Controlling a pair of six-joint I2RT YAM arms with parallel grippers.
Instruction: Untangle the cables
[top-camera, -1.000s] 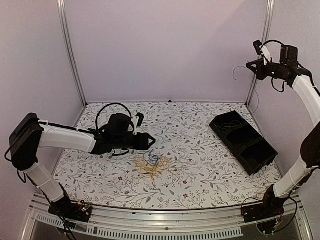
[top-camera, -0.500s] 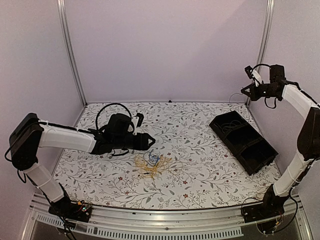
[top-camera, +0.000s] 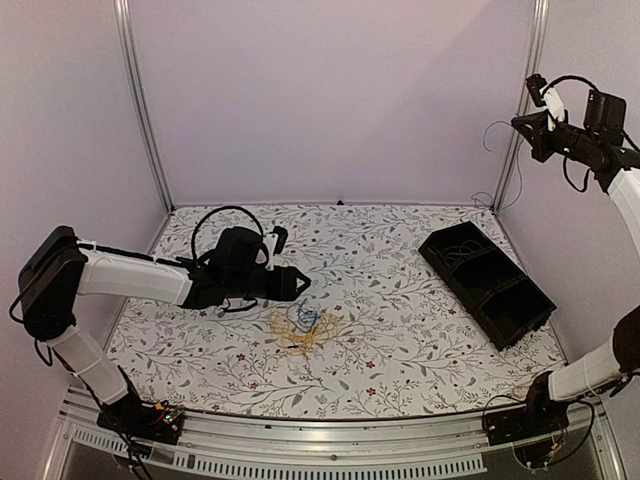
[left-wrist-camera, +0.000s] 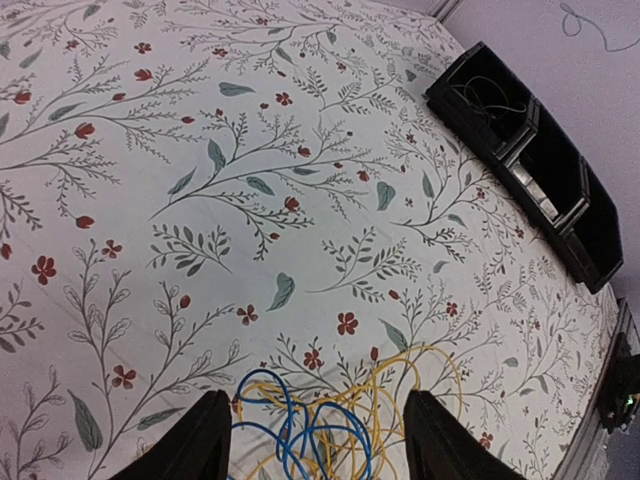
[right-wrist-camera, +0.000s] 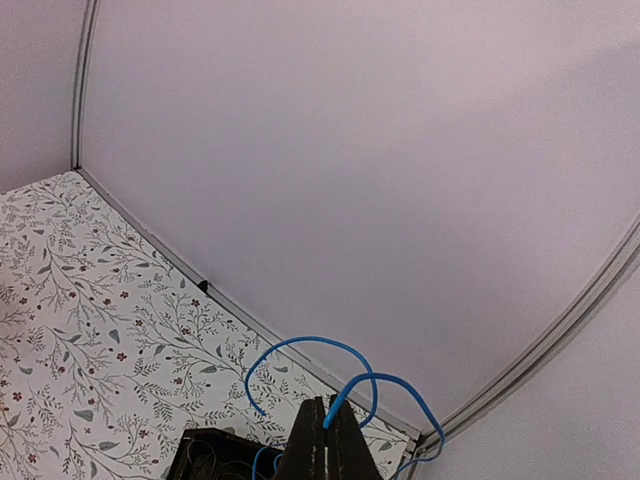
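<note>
A small tangle of yellow and blue cables (top-camera: 305, 325) lies on the flowered table top. My left gripper (top-camera: 300, 283) hovers low just behind it and is open. In the left wrist view the cables (left-wrist-camera: 330, 425) sit between and just beyond the two black fingers, untouched by my left gripper (left-wrist-camera: 320, 445). My right gripper (top-camera: 522, 122) is raised high at the back right. It is shut on a single blue cable (right-wrist-camera: 330, 346) that curls up past its tips (right-wrist-camera: 327, 408) and hangs down beside it, a thin strand (top-camera: 485, 135) against the wall.
A black three-compartment bin (top-camera: 485, 282) stands on the right of the table below the raised right arm, with thin wires in its far compartment (left-wrist-camera: 490, 95). Metal frame posts run up both back corners.
The right arm dipped down and left, then rose up and to the right, carrying the blue cable. The left arm and the tangle have not moved.
</note>
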